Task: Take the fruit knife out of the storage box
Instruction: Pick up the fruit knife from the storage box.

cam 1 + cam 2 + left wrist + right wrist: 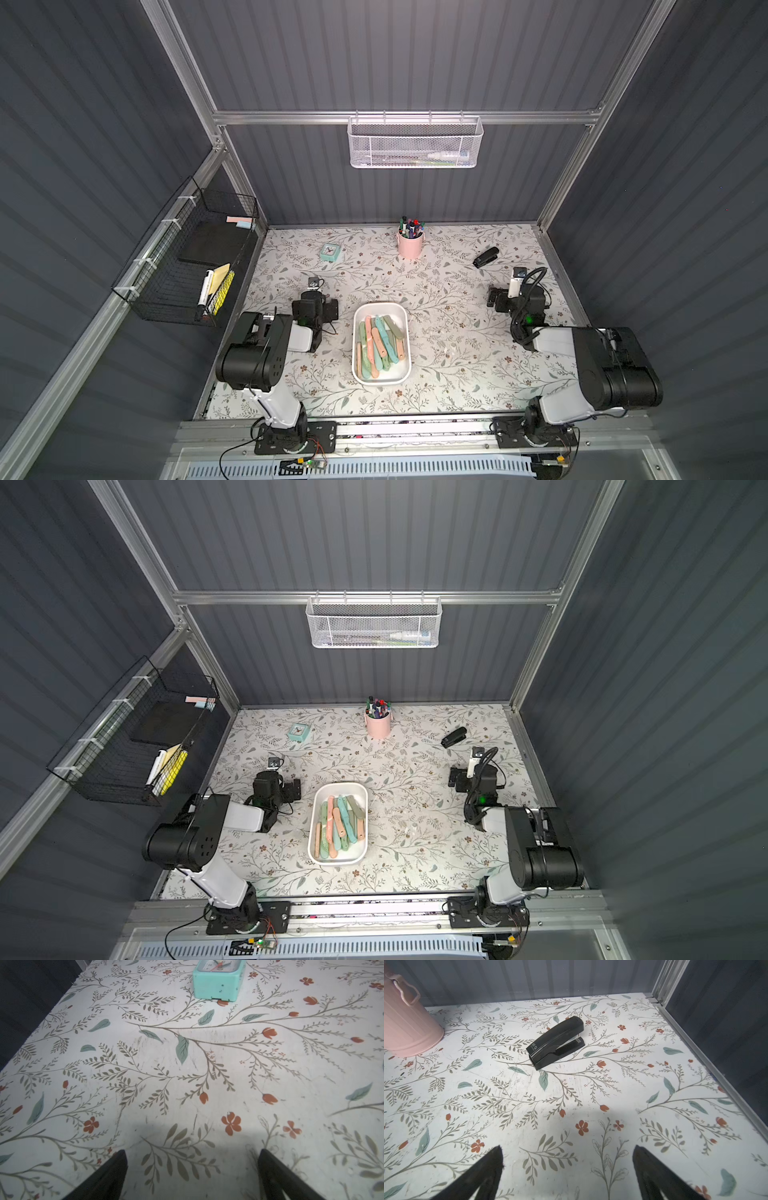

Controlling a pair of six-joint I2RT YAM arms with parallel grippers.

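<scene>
Left gripper (192,1153) and right gripper (568,1149) gaped empty — you needed to pinch a topmost fruit knife (378,343) crosswise inside storage box (355,345).

Lab test cell, aluminium frame (291,117), pen pot (410,246)

white storage box (354,347), pastel fruit knives (376,347) inside

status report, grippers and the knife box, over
Left gripper: jaws open, empty. Right gripper: same. Storage box between them, fruit knives piled inside, untouched. Nothing over it.
</scene>
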